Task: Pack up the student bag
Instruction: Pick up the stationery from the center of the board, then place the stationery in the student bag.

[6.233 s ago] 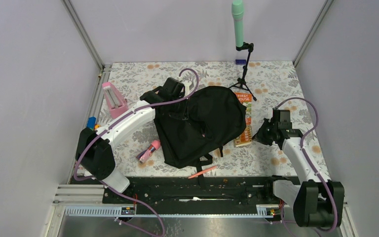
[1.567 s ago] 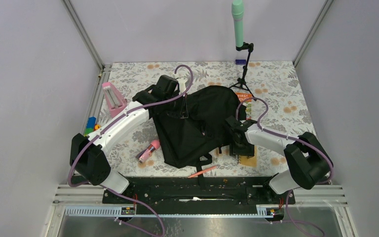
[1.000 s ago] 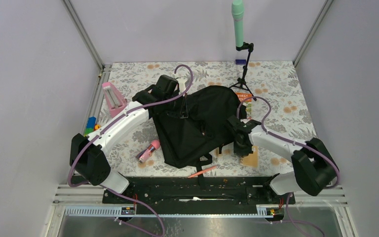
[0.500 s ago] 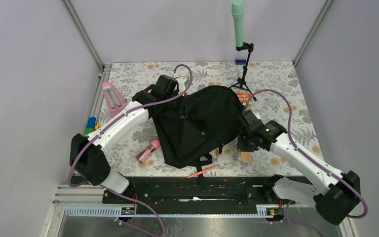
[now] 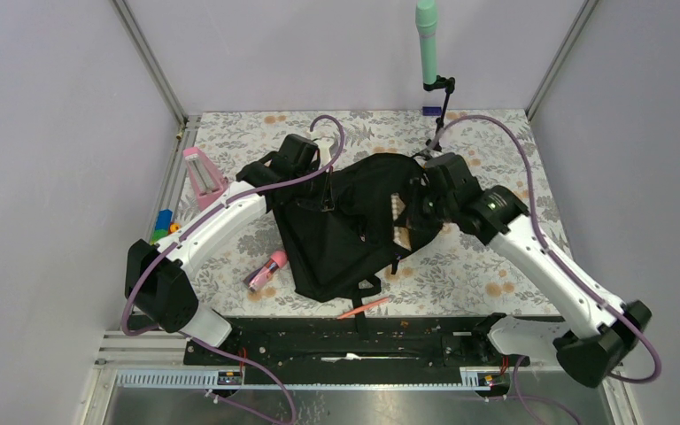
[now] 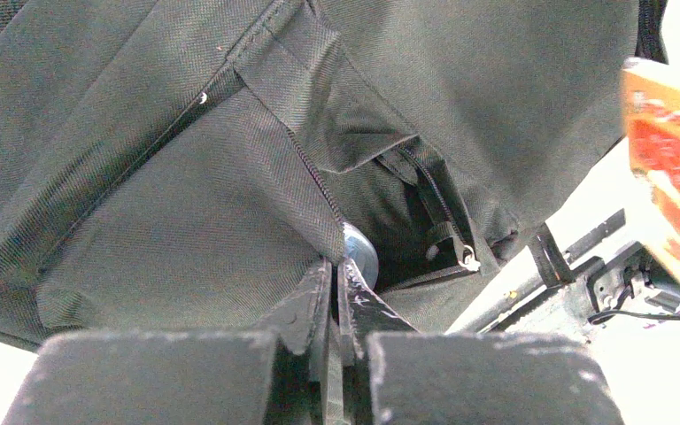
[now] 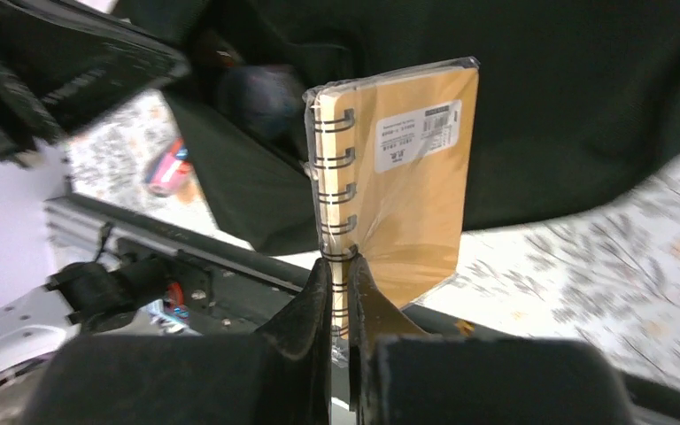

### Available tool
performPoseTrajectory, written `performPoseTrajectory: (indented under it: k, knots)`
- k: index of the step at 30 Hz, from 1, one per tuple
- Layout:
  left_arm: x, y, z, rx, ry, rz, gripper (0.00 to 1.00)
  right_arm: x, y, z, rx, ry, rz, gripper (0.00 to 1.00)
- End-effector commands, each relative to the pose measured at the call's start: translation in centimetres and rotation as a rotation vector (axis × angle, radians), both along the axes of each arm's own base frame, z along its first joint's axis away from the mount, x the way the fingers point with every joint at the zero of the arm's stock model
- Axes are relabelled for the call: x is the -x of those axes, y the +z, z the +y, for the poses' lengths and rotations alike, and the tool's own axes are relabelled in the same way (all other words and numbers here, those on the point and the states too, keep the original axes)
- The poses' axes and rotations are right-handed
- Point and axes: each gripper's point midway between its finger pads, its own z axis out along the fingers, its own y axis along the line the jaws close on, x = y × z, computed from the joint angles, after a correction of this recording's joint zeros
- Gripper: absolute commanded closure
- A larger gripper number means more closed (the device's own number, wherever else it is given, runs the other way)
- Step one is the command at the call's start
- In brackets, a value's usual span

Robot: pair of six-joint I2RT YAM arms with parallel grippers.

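Overhead view and 2 close wrist views share the student bag (image 5: 336, 248).

White arm links (image 5: 226, 221), black joints (image 5: 164, 288), purple cables (image 5: 328, 117)

**Bench layout, one backpack and loose items**

Centre: backpack (image 5: 336, 239). Notebook (image 7: 403, 177) upright at its right edge, clamped in right end effector (image 7: 338, 266). Left end effector (image 6: 335, 273) pinches backpack's flap, far-left side. Tube (image 5: 268, 270) just left; pen (image 5: 363, 308) in front; stand (image 5: 434, 84) behind, right.

Lilac walls (image 5: 53, 177), floral tabletop (image 5: 239, 133).
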Motion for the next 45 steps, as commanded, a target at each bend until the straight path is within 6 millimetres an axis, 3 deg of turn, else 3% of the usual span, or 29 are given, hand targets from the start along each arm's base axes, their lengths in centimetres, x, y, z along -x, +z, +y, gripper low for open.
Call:
performPoseTrajectory:
  k: [1,6,8,15,19,23,25,32,36,41,45]
  knots:
    - [-1.3,3.5,-0.2,0.051,0.008,-0.111,1.00,-3.5,4.2,6.6,-0.218,0.150,-0.107,1.00]
    - [-1.4,3.3,-0.2,0.047,0.007,-0.108,1.00,-5.4,3.0,8.7,-0.257,0.178,-0.110,1.00]
    - [-1.4,3.2,-0.2,0.045,0.007,-0.108,1.00,-6.1,1.9,8.1,-0.243,0.146,-0.107,1.00]
    - [-1.3,3.1,-0.3,0.049,0.001,-0.100,1.00,-7.5,-4.8,3.9,-0.246,0.011,0.006,0.99]
    - [-1.3,2.9,-0.4,0.047,0.000,-0.095,1.00,-7.5,-6.2,2.7,-0.164,0.077,-0.039,0.73]
    - [-1.3,2.8,-0.4,0.047,0.000,-0.092,1.00,-6.4,-5.1,2.7,-0.123,0.233,-0.194,0.32]
    - [-1.4,2.7,-0.5,0.048,-0.003,-0.088,1.00,-5.8,-5.1,1.9,-0.041,0.301,-0.287,0.24]
    - [-1.3,2.4,-0.7,0.051,-0.008,-0.075,1.00,-4.8,-5.5,0.9,0.196,0.454,-0.489,0.21]
    - [-1.3,2.4,-0.8,0.054,-0.010,-0.071,1.00,-4.4,-7.0,0.5,0.311,0.542,-0.539,0.22]
    - [-1.2,2.5,-0.8,0.056,-0.012,-0.072,1.00,-3.9,-8.4,1.5,0.344,0.624,-0.659,0.21]
    - [-1.3,2.6,-0.7,0.056,-0.009,-0.075,1.00,-4.9,-8.1,2.0,0.383,0.639,-0.775,0.20]
